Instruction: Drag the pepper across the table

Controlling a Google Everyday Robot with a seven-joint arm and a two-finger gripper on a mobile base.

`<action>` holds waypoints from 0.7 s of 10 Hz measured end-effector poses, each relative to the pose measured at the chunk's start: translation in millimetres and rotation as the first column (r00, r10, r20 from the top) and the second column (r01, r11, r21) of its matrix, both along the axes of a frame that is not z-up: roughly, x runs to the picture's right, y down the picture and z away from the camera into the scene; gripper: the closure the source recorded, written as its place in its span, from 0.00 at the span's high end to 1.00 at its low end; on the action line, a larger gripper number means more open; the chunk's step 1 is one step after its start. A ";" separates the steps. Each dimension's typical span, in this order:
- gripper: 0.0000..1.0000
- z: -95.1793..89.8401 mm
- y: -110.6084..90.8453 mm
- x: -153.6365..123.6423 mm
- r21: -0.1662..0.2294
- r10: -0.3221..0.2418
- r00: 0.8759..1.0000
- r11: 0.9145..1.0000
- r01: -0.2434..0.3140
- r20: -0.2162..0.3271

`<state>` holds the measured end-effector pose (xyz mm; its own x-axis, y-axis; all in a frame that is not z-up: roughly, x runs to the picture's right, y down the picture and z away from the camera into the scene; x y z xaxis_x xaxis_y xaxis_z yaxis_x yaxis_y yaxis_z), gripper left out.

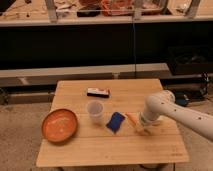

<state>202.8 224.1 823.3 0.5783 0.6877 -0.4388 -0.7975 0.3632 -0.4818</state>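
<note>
End effector (142, 129) low over the desk (100, 147), whether clenched I cannot tell; pepper (131, 119) just beside it, toward the blue cloth (115, 122); most dragging apparently remains.

Looks like a robotics lab: a long dark bench (100, 21) on the far side, cluttered on top (a cable (134, 50) dangles off it), and the robot's gripper (141, 129) low over the right side of the table (125, 150).

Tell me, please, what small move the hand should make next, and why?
Probably a short slide toward the far edge of the table: the hand is down at the near end of the pepper, the blue cloth lies close beside it, and bare wood lies ahead.
</note>
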 end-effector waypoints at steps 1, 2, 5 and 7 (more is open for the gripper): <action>0.02 2.0 -2.7 -1.1 0.003 -0.005 1.000 1.000 0.005 -0.001; 0.02 4.7 -5.2 -1.1 -0.001 -0.010 1.000 1.000 0.010 -0.007; 0.02 10.8 -11.5 4.4 -0.027 -0.019 0.999 0.999 0.018 -0.037; 0.02 12.4 -15.9 7.1 -0.039 -0.025 0.999 0.999 0.023 -0.049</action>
